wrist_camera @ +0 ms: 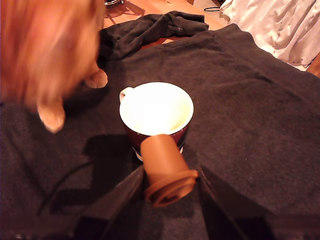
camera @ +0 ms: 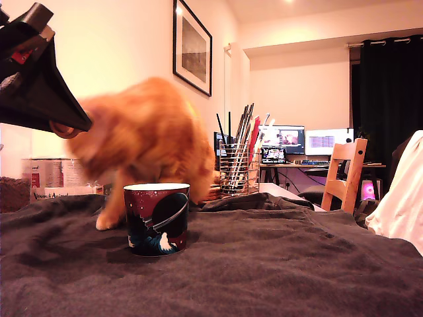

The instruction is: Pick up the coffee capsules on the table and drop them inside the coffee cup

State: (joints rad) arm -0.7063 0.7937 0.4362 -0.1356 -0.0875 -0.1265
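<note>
the gripper point(wrist_camera: 167, 187) is pinched on a brown coffee capsule point(wrist_camera: 165, 167), held in the air with its flanged end toward the wrist and its narrow end pointing ahead at the near rim of the coffee cup point(wrist_camera: 156, 112), which stands just below and beyond on the dark cloth-covered table point(wrist_camera: 250, 125). the pickup looks done, while carrying it over the cup's empty pale inside and letting go is left. a blurred orange cat point(camera: 142, 142) stands close behind the cup, its paws point(wrist_camera: 52, 116) on the cloth.
</note>
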